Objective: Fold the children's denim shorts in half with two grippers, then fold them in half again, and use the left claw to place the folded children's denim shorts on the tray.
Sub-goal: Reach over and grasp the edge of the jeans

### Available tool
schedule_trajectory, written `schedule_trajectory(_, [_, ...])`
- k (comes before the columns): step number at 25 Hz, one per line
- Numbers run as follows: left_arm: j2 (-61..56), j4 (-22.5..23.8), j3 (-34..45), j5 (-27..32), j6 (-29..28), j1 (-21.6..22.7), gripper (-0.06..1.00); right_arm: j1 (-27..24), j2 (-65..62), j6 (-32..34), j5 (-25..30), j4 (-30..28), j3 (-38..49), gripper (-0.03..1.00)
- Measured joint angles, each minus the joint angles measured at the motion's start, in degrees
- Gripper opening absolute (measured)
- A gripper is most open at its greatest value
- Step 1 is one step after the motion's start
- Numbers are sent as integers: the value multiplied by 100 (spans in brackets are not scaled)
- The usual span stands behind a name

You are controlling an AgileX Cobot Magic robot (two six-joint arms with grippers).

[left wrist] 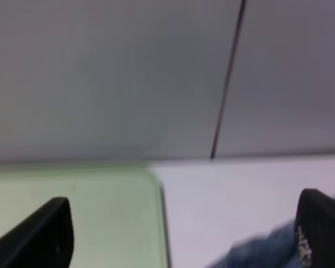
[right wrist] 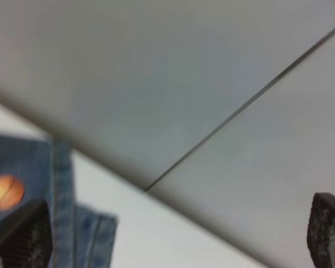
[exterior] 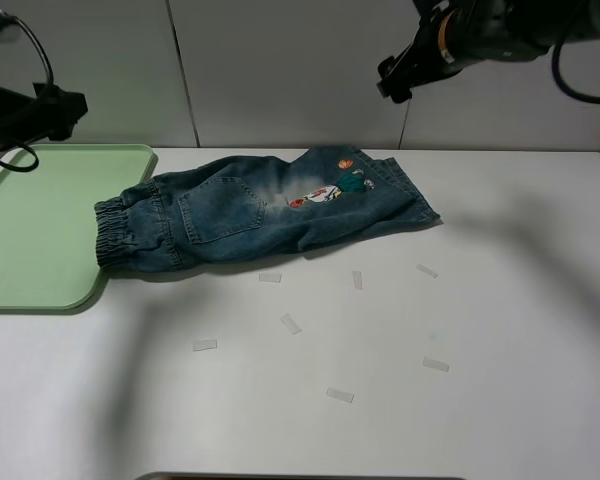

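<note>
The children's denim shorts [exterior: 265, 210] lie flat on the white table, folded lengthwise, with the back pocket and colourful embroidery facing up. The gathered waistband touches the right rim of the pale-green tray [exterior: 40, 230]. Both grippers hang high above the table, apart from the cloth. My left gripper [left wrist: 184, 204] is open and empty over the tray's back corner [left wrist: 72, 201], with denim [left wrist: 262, 251] at one edge of the left wrist view. My right gripper [right wrist: 181, 204] is open and empty above the leg end, where the orange embroidery [right wrist: 5, 191] shows.
Several short white tape strips [exterior: 291, 323] are scattered on the table in front of the shorts. A grey panelled wall [exterior: 280, 70] stands close behind the table. The left arm [exterior: 40, 110] and the right arm [exterior: 460, 35] reach in from the top corners.
</note>
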Motion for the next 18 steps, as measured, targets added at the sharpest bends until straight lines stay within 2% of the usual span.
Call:
schedule_trajectory(4, [-916,281,-275,176,-334,0,79,0,-543,-4,6,116,0,69])
schedule_trajectory(6, [-1497,477,-473,459,-632,0,79,0,-882,-4,11,416,0,69])
schedule_trajectory(12, [-3320,1210,-822,1930,-1543,0,79,0,-1830,-55,208,1476,0,69])
schedule_trajectory(15, [-4332,1369,-842,2540,-1670,0,79,69,-2357,-595,722,1850,0,69])
schedule_trajectory(18, [-5333,1406,-842,3419,-1633,0,79,304,-2730,-1171,1183,2079,0,69])
